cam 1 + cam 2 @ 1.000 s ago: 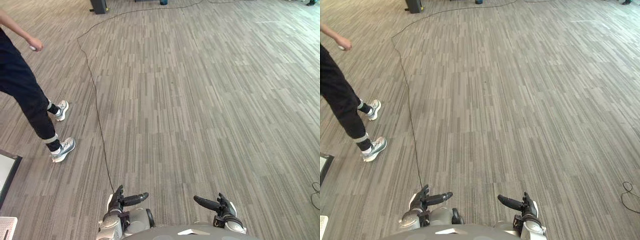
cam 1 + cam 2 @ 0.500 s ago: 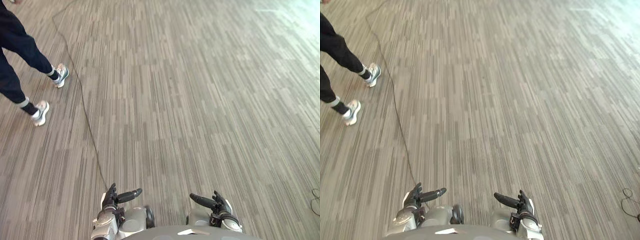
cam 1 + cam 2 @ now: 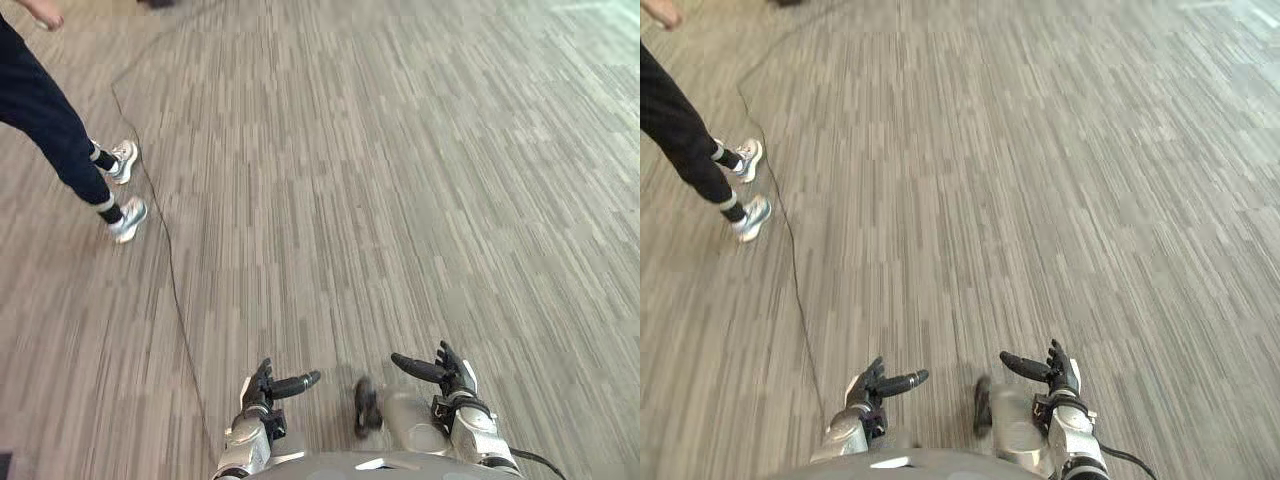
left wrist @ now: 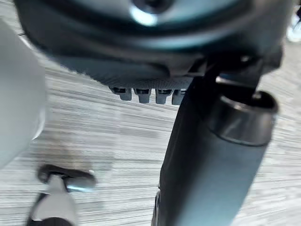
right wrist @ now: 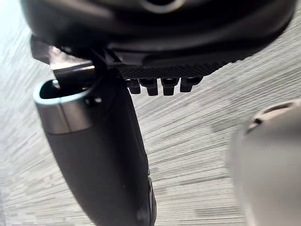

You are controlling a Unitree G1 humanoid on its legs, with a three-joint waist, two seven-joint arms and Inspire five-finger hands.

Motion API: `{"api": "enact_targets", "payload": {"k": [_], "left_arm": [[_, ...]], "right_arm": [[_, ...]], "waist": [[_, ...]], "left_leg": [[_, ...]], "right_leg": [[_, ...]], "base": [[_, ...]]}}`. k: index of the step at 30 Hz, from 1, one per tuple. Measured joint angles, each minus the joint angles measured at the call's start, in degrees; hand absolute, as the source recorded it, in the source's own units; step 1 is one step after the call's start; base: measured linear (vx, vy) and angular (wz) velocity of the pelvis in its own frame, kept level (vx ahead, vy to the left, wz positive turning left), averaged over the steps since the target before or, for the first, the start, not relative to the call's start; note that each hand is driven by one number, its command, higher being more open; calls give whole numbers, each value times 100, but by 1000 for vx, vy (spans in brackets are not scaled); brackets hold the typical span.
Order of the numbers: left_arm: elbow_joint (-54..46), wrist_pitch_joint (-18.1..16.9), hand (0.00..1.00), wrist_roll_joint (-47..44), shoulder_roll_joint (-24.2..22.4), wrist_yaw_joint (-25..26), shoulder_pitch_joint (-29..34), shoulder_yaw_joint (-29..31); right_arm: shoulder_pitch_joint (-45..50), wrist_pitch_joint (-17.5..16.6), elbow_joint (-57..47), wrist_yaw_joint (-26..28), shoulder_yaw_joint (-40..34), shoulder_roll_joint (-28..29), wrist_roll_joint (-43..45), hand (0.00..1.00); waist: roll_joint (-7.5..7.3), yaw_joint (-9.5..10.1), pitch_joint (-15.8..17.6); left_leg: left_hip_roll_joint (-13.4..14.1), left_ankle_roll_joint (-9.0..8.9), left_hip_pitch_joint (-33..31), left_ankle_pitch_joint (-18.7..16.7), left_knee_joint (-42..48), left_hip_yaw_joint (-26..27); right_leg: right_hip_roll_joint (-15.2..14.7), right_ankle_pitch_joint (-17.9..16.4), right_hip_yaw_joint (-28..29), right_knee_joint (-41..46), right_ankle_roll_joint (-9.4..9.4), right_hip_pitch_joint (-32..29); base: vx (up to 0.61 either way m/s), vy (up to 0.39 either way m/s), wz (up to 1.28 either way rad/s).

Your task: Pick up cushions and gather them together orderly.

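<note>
Striped grey-brown carpet floor (image 3: 400,180) spreads across both eye views, and each wrist view shows the same streaked carpet from close up. At the far left of the eye views a person (image 3: 45,110) in dark trousers stands with feet staggered, well apart from the robot, and the person's hand (image 3: 42,12) shows at the top edge. At the bottom edge the left robot hand (image 3: 262,388) and the right robot hand (image 3: 447,368) hang side by side above the carpet, their dark fingers reaching toward each other with a gap between. Both are spread and loose, closed on nothing. The person wears pale sneakers (image 3: 128,218). The left wrist view adds the underside of its own hand, with a thick dark thumb (image 4: 207,165) standing clear of a row of fingertips (image 4: 143,96). The right wrist view shows the same for its thumb (image 5: 99,160).
</note>
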Motion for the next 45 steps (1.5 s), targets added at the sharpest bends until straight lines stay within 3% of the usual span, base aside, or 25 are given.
{"api": "enact_targets", "payload": {"k": [3, 4, 6, 7, 8, 11, 13, 14, 16, 19, 20, 22, 23, 24, 26, 27, 28, 30, 32, 34, 37, 38, 41, 42, 45], "left_arm": [[-217, -114, 100, -4, 74, -25, 0, -33], [-295, -156, 100, -10, 60, -38, -2, -79], [-303, -145, 100, -22, 10, -42, 9, -112], [-265, -141, 100, -18, 14, -28, 13, -126], [-153, -129, 100, -18, 108, -5, -50, -125], [-214, -77, 100, -26, 195, 17, -76, -96], [-161, -79, 100, -49, 248, 29, -53, -100], [-6, -36, 100, -116, 222, 46, -82, -126], [11, -18, 100, -122, 161, 74, -48, -201], [218, -19, 100, -133, 175, 87, -56, -455], [367, -14, 100, -130, 190, 65, -118, -542], [499, -11, 100, -115, 191, 33, -129, -630], [618, 0, 100, -104, 216, 15, -111, -692], [745, 11, 100, -83, 132, 10, -164, -684], [829, 27, 100, 17, -64, -37, -318, -619], [829, 26, 100, 22, -106, -38, -317, -590], [822, 22, 100, 55, -166, -20, -293, -440], [544, -8, 100, 55, -211, -6, -184, -194], [311, -23, 100, 54, -188, 2, -112, -97], [26, -150, 100, -15, -56, -3, -55, -110], [-141, -176, 100, -24, -22, 10, -57, -38], [-164, -246, 100, -28, -23, 24, -55, -42], [-140, -265, 100, -79, -30, 29, -52, -102], [-76, -260, 100, -77, -17, 29, -46, -97], [2, -222, 100, -65, 184, 13, -79, -117]], "right_arm": [[40, 13, 17, 0, 178, 66, 33, 100], [46, 40, 47, 2, 192, 79, 44, 100], [50, 18, 174, -5, 130, 77, 44, 100], [48, 37, 275, -10, 136, 72, 43, 100], [38, 37, 364, -10, 144, 170, 42, 100], [287, 20, 160, -6, 50, 317, 35, 100], [283, 8, 150, 4, 64, 330, 33, 100], [257, 0, 10, 54, 79, 311, 31, 100], [250, -7, -192, 103, 104, 310, -9, 100], [209, -228, -493, 139, 151, 360, -54, 100], [103, -259, -451, 158, 156, 326, -54, 100], [-32, -257, -302, 163, 197, 288, -55, 100], [-53, -270, -181, 164, 263, 233, -56, 100], [-215, -221, -116, 181, 258, 149, -62, 100], [-331, -125, -2, 162, -24, 62, -76, 100], [-324, -112, -1, 158, -33, 40, -78, 100], [-238, -61, -29, 159, -14, 29, -79, 100], [-108, -41, -161, 119, 132, 61, -23, 100], [-55, -35, -193, 124, 227, 150, -19, 100], [-39, -21, -134, 115, 389, 257, 1, 100], [-39, 4, -29, 109, 395, 293, 2, 100], [-26, 10, 40, 86, 341, 283, 2, 100], [66, 7, 130, 66, 319, 109, 2, 100], [115, 12, 170, 64, 320, 132, -5, 100], [275, 11, 177, 75, 171, 282, -35, 100]], "waist": [[-143, 108, -57], [-201, 188, -43], [-118, 228, -107], [-112, 278, -154], [-306, 292, -250], [-638, 322, -306], [-707, 358, -312], [-724, 255, -323], [-574, 220, -268], [-437, 57, -230], [-404, -26, -217], [-412, -98, -217], [-424, -226, -235], [-200, -181, -199], [-80, -191, -147], [-71, -213, -139], [-50, -265, -91], [19, -207, -55], [-38, -127, -38], [-171, -29, -42], [-255, 79, -27], [-223, 128, -37], [-101, 193, -112], [-181, 229, -242], [-646, 179, -377]], "left_leg": [[-185, 29, -794, -393, -1170, 67], [-577, -9, -1010, -437, -2601, -131], [-1127, -214, -1132, 339, -5264, -801], [-1180, -135, -1109, 916, -5279, -994], [-1353, 156, -993, 1011, -5211, -946], [-1435, 406, -751, -3, -4254, -586], [-1481, 460, -257, -474, -4189, -297], [-1533, 488, 329, -830, -4232, -148], [-1442, 447, 978, -1081, -4539, 99], [-1253, 263, 2030, -1181, -5346, 534], [-1141, 220, 2302, -1156, -5522, 721], [-1069, 164, 2691, -1140, -5725, 891], [-1065, -22, 2969, -1144, -5765, 895], [-891, -190, 3042, -1063, -5692, 906], [-984, -435, 3129, 137, -5295, 827], [-959, -458, 3112, 284, -5114, 796], [-726, -468, 2805, 1058, -3854, 476], [-47, -528, 1626, 762, -660, 192], [83, -490, 1015, 311, 17, 128], [-115, -230, -164, -345, -606, -69], [-640, -76, -745, -560, -2501, -432], [-1004, -217, -898, -300, -4242, -785], [-1149, -89, -1095, 598, -5383, -912], [-1209, 204, -974, 1218, -5312, -861], [-1441, 380, -619, 460, -4863, -463]], "right_leg": [[-15, 12, 364, -622, 95, 672], [-139, -52, 620, -835, 174, 1000], [-274, -154, 1160, -989, 334, 1389], [-283, -225, 1419, -950, 454, 1487], [-530, -281, 1595, -742, 515, 1487], [-841, -207, 1692, 1326, 848, 872], [-1112, 256, 1540, 3335, 1559, 77], [-1455, 144, 986, 4808, 1383, -627], [-1621, -86, 413, 5255, 1012, -1186], [-1618, -442, -742, 4501, 771, -2271], [-1561, -468, -1315, 3495, 651, -2433], [-1269, 32, -1966, 1493, 453, -2616], [-974, 1548, -1919, 493, -246, -2500], [-689, 1455, -1915, 527, -476, -2473], [-719, 690, -1572, 1242, -458, -2452], [-731, 611, -1574, 1287, -462, -2366], [-647, 331, -1483, 1148, -355, -1849], [-168, 98, -1067, 682, -365, -954], [17, -32, -755, 378, -420, -462], [209, -33, -151, -307, -415, 296], [168, 1, 405, -655, -142, 767], [109, -47, 755, -962, -22, 1110], [83, -230, 1253, -1282, 260, 1611], [-67, -345, 1495, -1110, 427, 1695], [-524, -396, 1521, 1492, 846, 729]], "base": [[592, 7, -66], [688, 124, -93], [770, 204, -134], [732, 245, -132], [754, 226, -89], [722, 189, -52], [622, 180, -85], [719, 177, -84], [662, 101, -80], [680, 13, -63], [684, -52, -41], [719, -90, -39], [642, -88, -45], [792, -103, -79], [708, -113, -76], [740, -196, -42], [599, -171, -48], [605, -141, -99], [502, -54, -105], [558, 16, -113], [473, 83, -111], [652, 181, -104], [620, 200, -107], [701, 215, -85], [691, 191, -62]]}}
